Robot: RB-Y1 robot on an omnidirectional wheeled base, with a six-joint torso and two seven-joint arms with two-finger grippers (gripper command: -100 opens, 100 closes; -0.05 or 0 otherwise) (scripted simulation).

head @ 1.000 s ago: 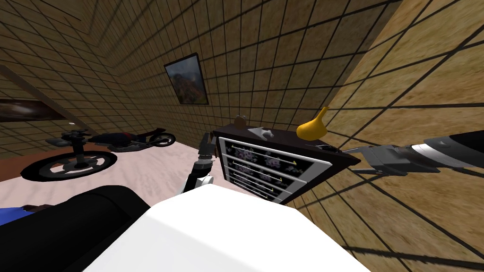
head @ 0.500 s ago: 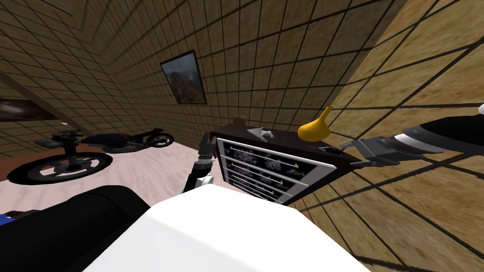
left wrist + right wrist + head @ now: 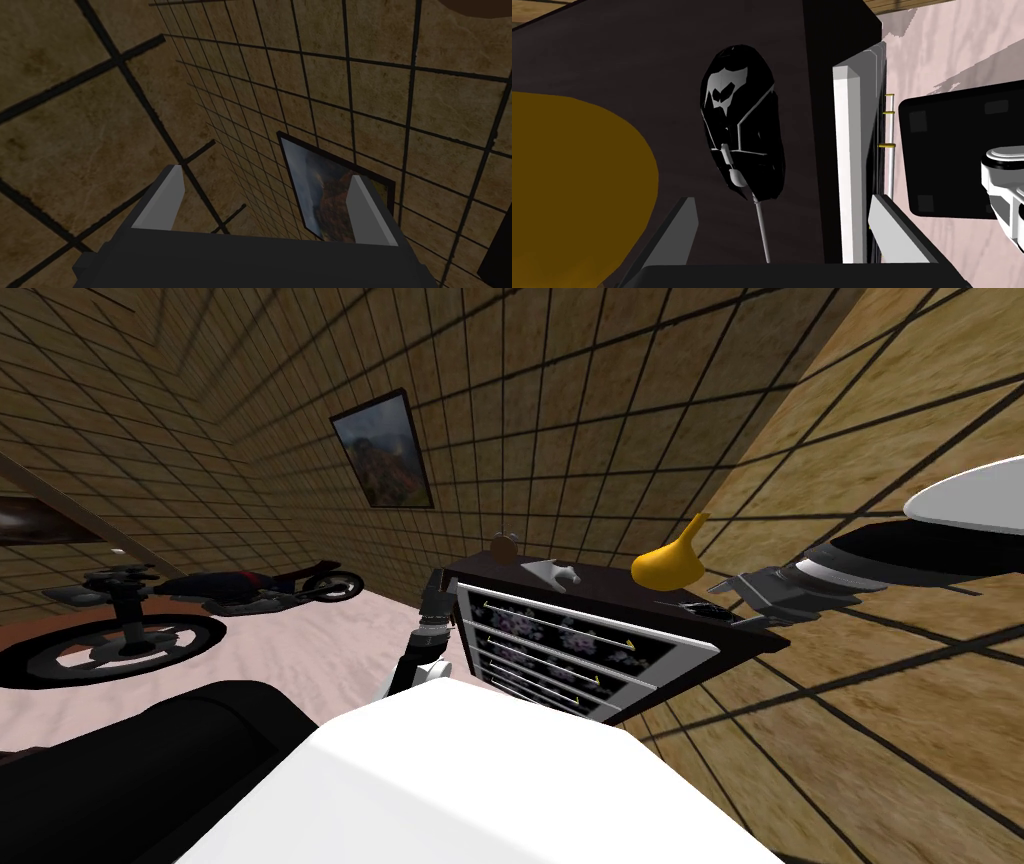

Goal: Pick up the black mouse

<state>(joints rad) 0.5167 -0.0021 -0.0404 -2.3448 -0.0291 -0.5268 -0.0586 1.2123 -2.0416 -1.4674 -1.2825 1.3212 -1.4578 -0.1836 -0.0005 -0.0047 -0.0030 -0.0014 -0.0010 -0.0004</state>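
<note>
Mouse, frame centre, lies ungrasped on dresser. Right jaws spread, seemingly short of it; left jaws spread. Grasp and lift pending.

mouse on dresser top | near front edge | gourd beside mouse

Dark-bodied left gripper, two light grey fingers spread apart

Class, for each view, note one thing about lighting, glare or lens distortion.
Head view: wide lens splays the tiled walls and slants the dresser. Left wrist view: dim throughout. Right wrist view: brighter, pale highlights on the mouse ahead of the open right tool.
</note>
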